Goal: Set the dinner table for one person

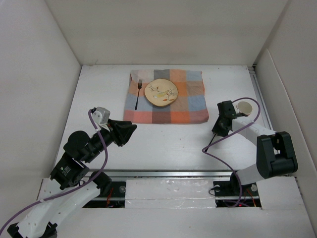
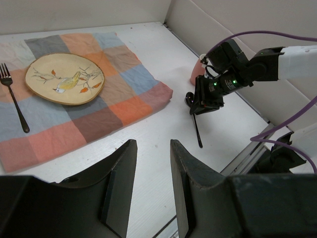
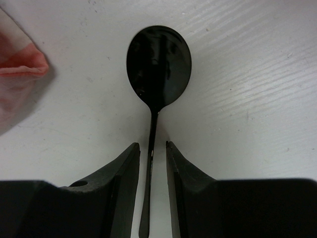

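The white dinner table (image 1: 163, 141) carries a checkered cloth (image 1: 190, 101) with a bird-patterned plate (image 1: 161, 92) and a black fork (image 1: 138, 88) to the plate's left. A black spoon (image 3: 158, 64) lies on the bare table right of the cloth; it also shows in the left wrist view (image 2: 197, 133). My right gripper (image 3: 152, 145) is low over the spoon, its jaws standing narrowly apart on either side of the handle, with a small gap on each side. My left gripper (image 2: 152, 145) is open and empty above the table, near the cloth's front left corner (image 1: 132, 130).
A pinkish cup (image 1: 246, 107) stands just right of my right gripper (image 1: 218, 130); it also shows in the left wrist view (image 2: 197, 74). White walls enclose the table on three sides. A metal rail (image 1: 168, 174) runs along the near edge.
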Robot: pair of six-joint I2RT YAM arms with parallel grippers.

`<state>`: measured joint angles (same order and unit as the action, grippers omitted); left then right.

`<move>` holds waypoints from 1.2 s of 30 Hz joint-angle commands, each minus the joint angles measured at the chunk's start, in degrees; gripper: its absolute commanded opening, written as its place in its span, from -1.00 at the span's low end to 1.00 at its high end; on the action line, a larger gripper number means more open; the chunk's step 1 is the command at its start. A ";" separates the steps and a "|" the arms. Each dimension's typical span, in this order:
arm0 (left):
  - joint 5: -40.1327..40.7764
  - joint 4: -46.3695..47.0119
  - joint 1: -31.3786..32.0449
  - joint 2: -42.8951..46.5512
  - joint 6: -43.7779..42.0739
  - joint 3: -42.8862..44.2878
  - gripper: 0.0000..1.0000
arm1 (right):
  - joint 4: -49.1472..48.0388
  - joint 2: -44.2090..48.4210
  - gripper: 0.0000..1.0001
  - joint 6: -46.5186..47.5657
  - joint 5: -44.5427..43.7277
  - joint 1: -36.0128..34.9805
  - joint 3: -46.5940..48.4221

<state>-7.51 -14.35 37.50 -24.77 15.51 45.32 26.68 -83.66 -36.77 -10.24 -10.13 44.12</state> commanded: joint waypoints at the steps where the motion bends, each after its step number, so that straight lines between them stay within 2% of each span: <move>1: -0.31 3.10 0.21 1.13 -0.65 -0.76 -0.39 | 2.23 -0.62 -0.34 1.00 -0.83 -0.59 2.73; 3: -0.40 3.10 0.21 1.13 -0.74 -0.76 -0.40 | 3.03 -1.94 -0.38 1.35 -0.40 -0.59 4.04; 4: -0.32 2.93 0.21 1.65 -0.74 -0.76 -0.39 | 4.16 -3.43 -0.47 1.70 -0.22 -0.59 5.35; 13: 2.85 2.66 0.21 4.56 -0.74 -1.11 -0.39 | 7.42 -7.22 -0.64 2.32 5.40 0.02 6.77; 14: 2.94 2.57 0.21 4.47 -0.65 -1.11 -0.39 | 7.60 -7.66 -0.84 2.41 5.58 0.02 6.86; 16: 2.33 2.75 0.21 4.30 -0.65 -1.20 -0.39 | 7.69 -7.40 -0.99 2.41 4.88 0.02 7.12; 21: 2.58 2.75 0.21 3.07 -0.74 -1.55 -0.40 | 9.52 0.39 -1.00 2.06 2.07 -1.30 7.91; 24: 2.85 2.66 0.21 2.45 -0.57 -1.64 -0.39 | 13.56 5.16 -1.00 3.46 -0.21 -2.88 12.47; 27: 2.85 3.01 0.21 1.66 -0.57 -1.55 -0.39 | 11.83 7.63 -1.00 5.83 1.26 -4.55 17.92; 31: 3.02 3.19 0.21 0.34 -0.57 -1.55 -0.39 | 9.18 -0.96 -1.00 11.44 8.11 -6.21 28.72; 36: 3.73 3.19 0.21 -1.33 -0.48 -1.90 -0.38 | 11.90 -19.76 -1.00 17.17 7.26 -10.78 49.60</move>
<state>-4.56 -14.35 37.50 -25.32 15.49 43.83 37.56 -95.88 -25.17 -4.49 -18.59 85.14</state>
